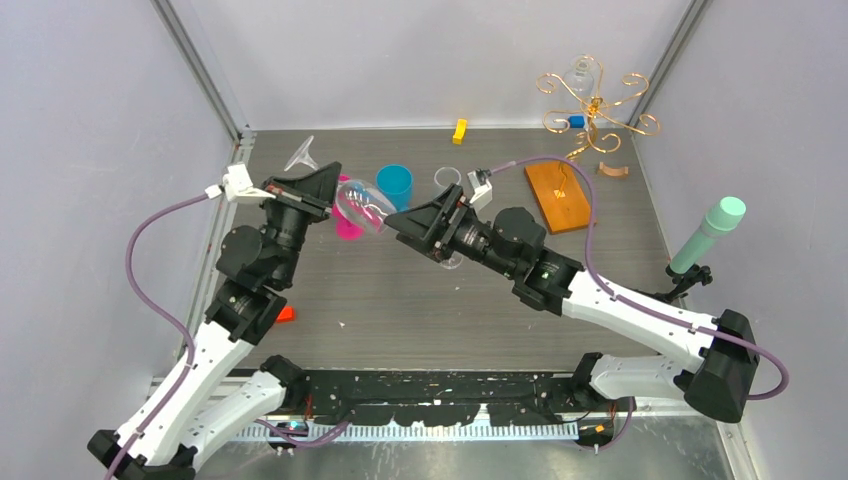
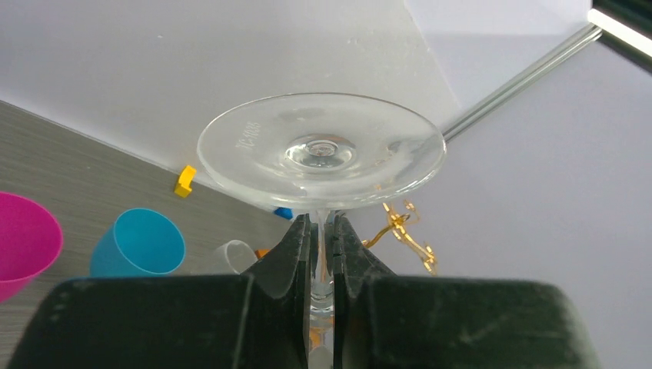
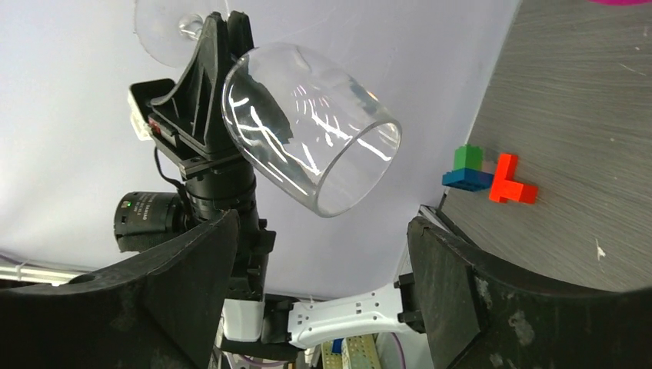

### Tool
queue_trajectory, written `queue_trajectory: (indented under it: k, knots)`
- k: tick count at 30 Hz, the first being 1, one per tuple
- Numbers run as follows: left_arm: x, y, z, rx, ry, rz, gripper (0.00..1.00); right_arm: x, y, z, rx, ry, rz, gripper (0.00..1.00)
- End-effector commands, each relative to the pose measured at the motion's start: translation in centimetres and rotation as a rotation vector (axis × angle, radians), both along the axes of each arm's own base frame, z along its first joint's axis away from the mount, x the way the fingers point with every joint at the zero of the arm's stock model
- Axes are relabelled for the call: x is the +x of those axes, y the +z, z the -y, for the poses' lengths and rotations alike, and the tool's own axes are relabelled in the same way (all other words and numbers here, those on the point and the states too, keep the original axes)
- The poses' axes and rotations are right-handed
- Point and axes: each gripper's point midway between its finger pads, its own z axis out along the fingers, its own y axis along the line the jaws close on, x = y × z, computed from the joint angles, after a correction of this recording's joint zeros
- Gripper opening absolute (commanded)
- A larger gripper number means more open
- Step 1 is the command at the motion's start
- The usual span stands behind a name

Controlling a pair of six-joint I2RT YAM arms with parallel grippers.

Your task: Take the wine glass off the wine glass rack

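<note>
Close to the left edge of the worktop (image 1: 420, 320), toward the near side, lies 1 small red block (image 1: 285, 314). Further in, the left gripper (image 2: 323, 246) has its jaws pinched on the stem of the wine glass (image 2: 321, 150), just under the foot. The glass is off the rack and in the air. It is tipped over, with its foot toward the far-left corner and its bowl toward the middle of the worktop. The right gripper (image 3: 323, 227) faces the bowl's open mouth with its jaws spread wide and holding nothing, and the rim sits just ahead of them, touching neither. Past the glass stand a pink cup (image 1: 347, 228) and a blue cup (image 1: 395, 185), with a clear cup (image 1: 447, 178) just beside them. A yellow block (image 1: 459, 130) sits at the far edge. The wine glass rack (image 1: 595, 100) stands in the far-right corner on its orange-brown base (image 1: 558, 195), and a second clear glass (image 1: 580, 75) shows among its top arms.
</note>
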Motion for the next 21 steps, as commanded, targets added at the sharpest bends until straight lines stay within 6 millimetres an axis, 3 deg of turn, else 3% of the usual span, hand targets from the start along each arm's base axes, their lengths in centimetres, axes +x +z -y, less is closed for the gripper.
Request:
queue_trajectory:
  k: [1,15,21]
  knots:
    - [-1.8,4.3,-2.1,-0.188,0.026,0.086,0.0,-0.4,4.7,0.3,0.147,-0.012,0.155,0.86]
    - [-2.3,4.7,-1.9,-0.354,-0.04,0.048,0.0,-0.9,7.2,0.9,0.245,-0.028,0.245,0.85]
    - [-2.3,4.5,-1.6,-0.383,-0.058,0.034,0.0,-1.2,8.1,0.2,0.272,0.004,0.27,0.58]
